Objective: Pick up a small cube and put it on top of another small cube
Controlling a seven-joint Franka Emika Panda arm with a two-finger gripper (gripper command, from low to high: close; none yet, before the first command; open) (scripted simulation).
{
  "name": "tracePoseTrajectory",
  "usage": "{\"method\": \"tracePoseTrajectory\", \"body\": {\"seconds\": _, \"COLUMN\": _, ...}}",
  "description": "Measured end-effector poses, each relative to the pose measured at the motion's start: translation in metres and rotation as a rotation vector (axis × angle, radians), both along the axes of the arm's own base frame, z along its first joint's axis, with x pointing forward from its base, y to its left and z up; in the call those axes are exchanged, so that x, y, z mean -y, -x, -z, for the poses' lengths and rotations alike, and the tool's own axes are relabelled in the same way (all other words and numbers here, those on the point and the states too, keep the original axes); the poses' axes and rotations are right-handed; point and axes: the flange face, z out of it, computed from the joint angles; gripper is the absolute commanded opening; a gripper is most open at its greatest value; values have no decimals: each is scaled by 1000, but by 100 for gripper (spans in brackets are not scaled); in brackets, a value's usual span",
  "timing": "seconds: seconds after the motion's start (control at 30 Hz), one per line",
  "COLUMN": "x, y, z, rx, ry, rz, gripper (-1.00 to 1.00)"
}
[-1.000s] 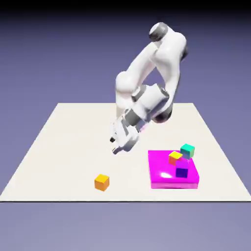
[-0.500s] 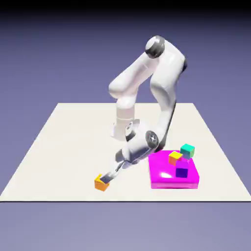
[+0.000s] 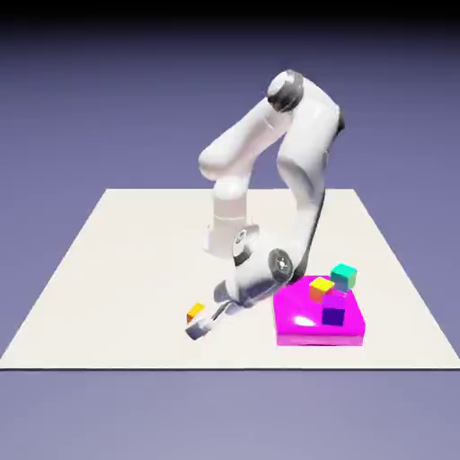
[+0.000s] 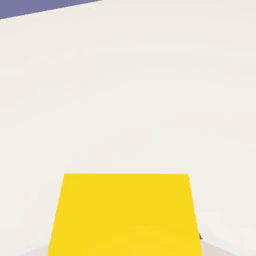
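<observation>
Much bare table (image 4: 128, 90) beyond tool-clamped orange cube (image 4: 122, 215)

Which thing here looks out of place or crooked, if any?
Nothing stands out. The claw is shut on the orange cube; the teal cube sits on the magenta block with two other cubes.

A: Lighting's pretty flat and even here. The surface (image 3: 117, 269) is bright cream with hardly any shadows, just a faint dark patch under the arm (image 3: 269, 171).

B: Yeah, and the backdrop fades to near black along the top of the exterior view. No glare except on the magenta block. A bit soft and blocky, like compression.

A: The hand view is almost washed out, pale all over, with the small cube (image 4: 122, 215) a flat saturated yellow.
</observation>
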Motion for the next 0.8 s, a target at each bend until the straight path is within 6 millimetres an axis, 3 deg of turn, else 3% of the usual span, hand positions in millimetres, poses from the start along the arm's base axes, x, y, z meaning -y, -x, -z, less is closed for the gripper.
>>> {"method": "tracePoseTrajectory", "body": {"seconds": 0.2, "x": -70, "y": 4, "z": -24, "rx": -8, "ry": 50, "rz": 6, "gripper": -100}}
{"method": "tracePoseTrajectory", "body": {"seconds": 0.43, "x": -172, "y": 28, "z": -57, "rx": 8, "ry": 55, "rz": -27, "gripper": -100}}
{"method": "tracePoseTrajectory", "body": {"seconds": 0.63, "x": -271, "y": 76, "z": -86, "rx": 24, "ry": 16, "rz": -99, "gripper": -100}}
{"method": "tracePoseTrajectory", "body": {"seconds": 0.8, "x": -355, "y": 140, "z": -109, "rx": 24, "ry": -37, "rz": -196, "gripper": -100}}
